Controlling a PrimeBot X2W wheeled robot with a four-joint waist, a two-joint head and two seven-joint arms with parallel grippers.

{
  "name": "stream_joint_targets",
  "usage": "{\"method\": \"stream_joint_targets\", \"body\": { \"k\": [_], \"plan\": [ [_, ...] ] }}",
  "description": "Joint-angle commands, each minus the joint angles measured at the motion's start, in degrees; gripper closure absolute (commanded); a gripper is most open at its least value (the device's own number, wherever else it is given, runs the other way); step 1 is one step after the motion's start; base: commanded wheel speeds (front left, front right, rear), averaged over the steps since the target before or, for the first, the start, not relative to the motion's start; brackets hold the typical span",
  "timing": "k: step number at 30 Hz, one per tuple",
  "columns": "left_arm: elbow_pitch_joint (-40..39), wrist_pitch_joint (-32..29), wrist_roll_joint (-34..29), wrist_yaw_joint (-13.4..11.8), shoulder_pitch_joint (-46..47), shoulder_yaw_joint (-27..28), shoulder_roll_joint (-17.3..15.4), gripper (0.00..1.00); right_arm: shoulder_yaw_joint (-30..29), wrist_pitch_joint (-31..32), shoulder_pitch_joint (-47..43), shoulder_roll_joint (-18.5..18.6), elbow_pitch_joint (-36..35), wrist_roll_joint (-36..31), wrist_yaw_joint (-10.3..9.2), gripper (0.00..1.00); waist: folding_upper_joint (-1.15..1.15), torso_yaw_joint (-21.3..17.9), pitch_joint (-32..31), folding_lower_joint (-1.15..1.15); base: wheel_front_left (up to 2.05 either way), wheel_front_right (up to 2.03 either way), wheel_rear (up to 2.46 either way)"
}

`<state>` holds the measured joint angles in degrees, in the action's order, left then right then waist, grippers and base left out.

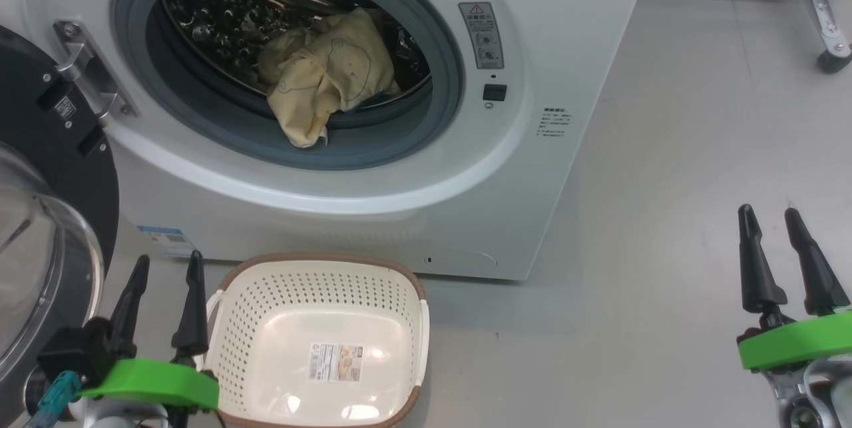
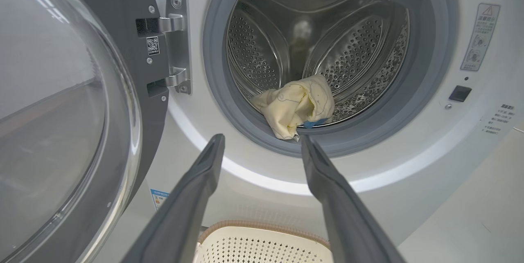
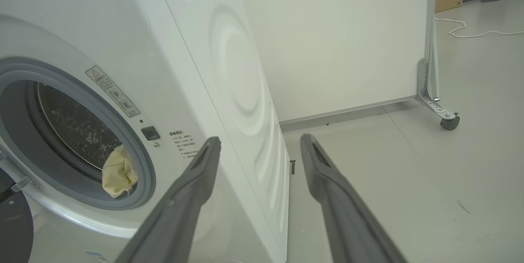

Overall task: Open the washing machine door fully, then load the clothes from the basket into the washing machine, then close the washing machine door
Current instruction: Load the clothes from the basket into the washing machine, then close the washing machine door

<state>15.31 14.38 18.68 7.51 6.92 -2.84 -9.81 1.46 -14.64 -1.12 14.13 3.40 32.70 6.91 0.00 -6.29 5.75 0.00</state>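
Head view showed the door (image 1: 86, 195) standing wide open, just beside the left pincer (image 1: 169, 256) on its outer (left) side, w/ the glass bulge closest. So step 1 looked done. The basket (image 1: 319, 259) sat on the floor just inboard of the left pincer, i.e. between the two pincers but far nearer the left one. It held nothing: bare bottom, label in plain sight.

The clothes (image 1: 326, 75) lay in the drum (image 1: 219, 15) of the washer (image 1: 532, 48), up ahead of the left pincer's fingertips and well apart from them. Judged from that, step 2 was done too, or nearly. One corner of the yellow bundle drooped over the drum lip onto the grey seal (image 1: 373, 148), approx. at the bottom of the opening. Left wrist view agreed: the bundle sat straight ahead, beyond the gap between that pincer's fingers, w/ a blue patch at its lower edge.

Both pincers were released, fingers spread wide, nothing in either. The right pincer (image 1: 768, 210) hung over bare floor, well apart from washer & basket. Its wrist view looked along the washer's side panel, w/ the opening off to the left of its fingers.

Left to do: shutting the door, prob. a job for the left pincer since the door stood right next to it. One risk, as a judgement only: the drooping corner could get caught btw. door glass & seal, so a nudge further in might be wise first.
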Motion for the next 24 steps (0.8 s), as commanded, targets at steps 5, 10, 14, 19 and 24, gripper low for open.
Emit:
{"method": "stream_joint_targets", "body": {
  "k": [5,10,14,19,24],
  "plan": [
    [-2.68,0.62,0.01,-0.02,0.87,2.73,-1.27,0.0,0.37,-0.36,0.71,2.01,-2.11,-0.44,0.58,0.0,0.0,-0.06,0.05,0.0,0.0,0.0,0.0],
    [-3.15,0.62,0.11,-0.02,0.53,2.69,-0.98,0.0,0.39,-0.36,0.58,1.99,-2.13,-0.45,0.58,0.0,0.0,-0.14,-0.03,0.0,0.0,0.0,0.0],
    [-3.08,0.62,0.9,-0.02,0.1,2.36,-0.82,0.0,0.52,-0.36,0.5,2.01,-2.08,-0.4,0.58,0.0,0.0,-0.22,-0.22,0.0,-0.07,0.07,0.0],
    [-3.15,0.62,0.95,-0.02,-0.19,2.25,-0.8,0.0,0.58,-0.36,0.3,2.07,-2.19,-0.32,0.58,0.0,0.0,-0.2,-0.37,0.0,-0.62,0.62,0.0],
    [-3.5,0.62,0.54,-0.02,-0.31,2.48,-0.63,0.0,0.52,-0.36,0.22,2.09,-2.4,-0.37,0.58,0.0,0.0,-0.09,-0.31,0.0,-1.3,1.3,0.0]
  ]
}}
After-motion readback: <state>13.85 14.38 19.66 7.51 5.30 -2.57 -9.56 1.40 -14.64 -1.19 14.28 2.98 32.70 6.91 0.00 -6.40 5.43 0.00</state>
